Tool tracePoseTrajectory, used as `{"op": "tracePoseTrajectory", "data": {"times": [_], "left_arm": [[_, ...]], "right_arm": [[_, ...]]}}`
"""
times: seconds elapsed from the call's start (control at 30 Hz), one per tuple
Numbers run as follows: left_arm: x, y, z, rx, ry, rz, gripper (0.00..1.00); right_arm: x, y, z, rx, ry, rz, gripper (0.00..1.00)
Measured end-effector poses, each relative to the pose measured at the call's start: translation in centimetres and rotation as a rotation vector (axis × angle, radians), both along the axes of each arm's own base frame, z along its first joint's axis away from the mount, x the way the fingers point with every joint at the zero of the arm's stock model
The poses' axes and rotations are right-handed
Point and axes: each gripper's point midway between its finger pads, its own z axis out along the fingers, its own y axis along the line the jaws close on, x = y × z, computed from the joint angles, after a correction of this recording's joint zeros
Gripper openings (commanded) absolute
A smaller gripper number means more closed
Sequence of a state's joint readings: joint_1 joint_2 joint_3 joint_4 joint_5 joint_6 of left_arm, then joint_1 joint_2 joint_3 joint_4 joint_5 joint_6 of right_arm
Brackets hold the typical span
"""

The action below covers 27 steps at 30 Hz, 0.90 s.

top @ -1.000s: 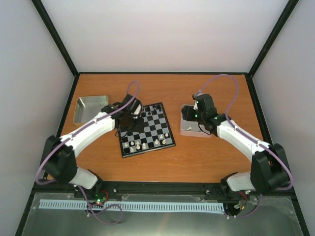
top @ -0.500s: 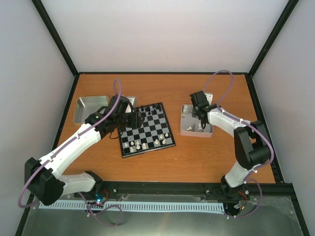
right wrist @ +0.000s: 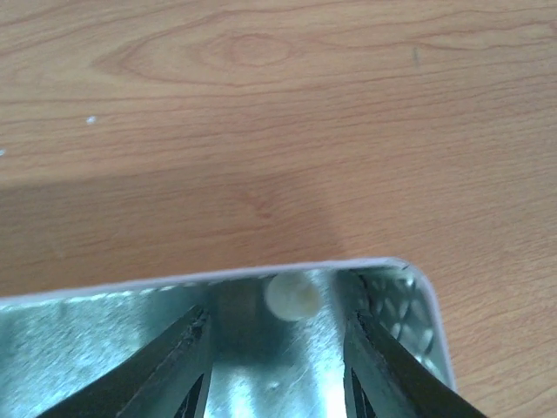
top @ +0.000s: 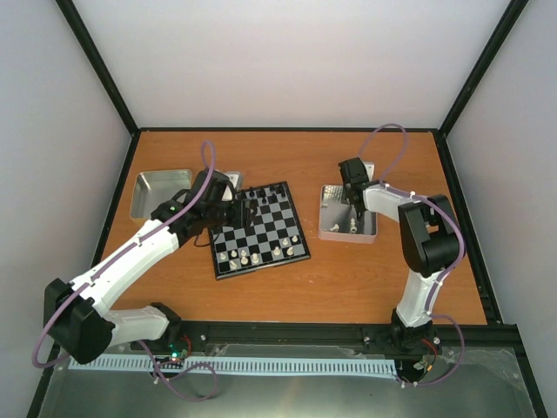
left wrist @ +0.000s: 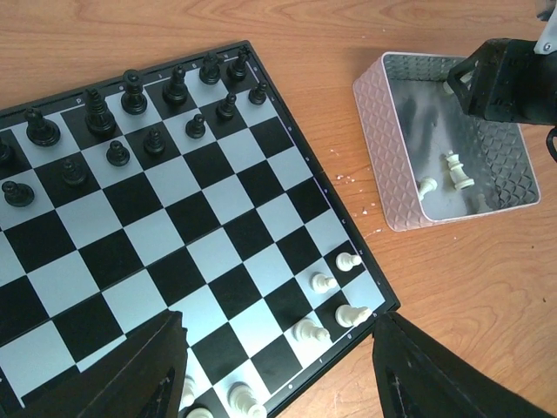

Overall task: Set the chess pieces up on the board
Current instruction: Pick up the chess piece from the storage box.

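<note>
Left gripper [left wrist: 274,329]: jaws apart, empty, over left edge of black-and-silver checked chessboard [left wrist: 174,218].
Right gripper [right wrist: 277,335]: jaws apart, straddling cream-white chess piece [right wrist: 291,296] in corner of silver metal tray [right wrist: 130,285].

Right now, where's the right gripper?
Top view: the right gripper is down inside the silver tray right of the board, at the tray's far end, a cream piece just ahead of its open jaws.

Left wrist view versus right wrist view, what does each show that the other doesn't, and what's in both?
Only the left wrist view: the board, black pieces on its far rows, white pieces at its near right corner, and two more lying in the tray. Only the right wrist view: a close look at a round cream piece against the tray wall, between the fingers of the right hand. Both: the tray and the wooden table.
</note>
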State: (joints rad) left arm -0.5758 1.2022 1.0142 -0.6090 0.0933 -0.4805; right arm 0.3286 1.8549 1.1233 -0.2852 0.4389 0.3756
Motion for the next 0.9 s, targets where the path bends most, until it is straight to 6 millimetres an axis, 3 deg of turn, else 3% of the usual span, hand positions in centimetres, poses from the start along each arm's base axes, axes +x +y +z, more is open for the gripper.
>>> {"op": "tracePoseTrajectory", "data": {"times": [0.2,0.4,0.73,0.9], "left_arm": [[0.0,0.0,0.0,-0.002,-0.002,-0.001,0.59],[0.1,-0.1,-0.1,0.001,0.003,-0.001,0.59],[0.0,0.0,-0.4,0.003,0.008,-0.001,0.58],[0.0,-0.1,-0.4,0.001,0.009,-0.003,0.58]], "right_arm": [[0.8,-1.5,-1.0,0.016,0.001,-0.024,0.4],[1.4,-0.8,-2.3,0.034,0.015,0.034,0.35],[2.1,-0.2,-2.4,0.041,0.012,0.065,0.42],[2.6,0.6,-2.0,0.053,0.011,0.113,0.3]]}}
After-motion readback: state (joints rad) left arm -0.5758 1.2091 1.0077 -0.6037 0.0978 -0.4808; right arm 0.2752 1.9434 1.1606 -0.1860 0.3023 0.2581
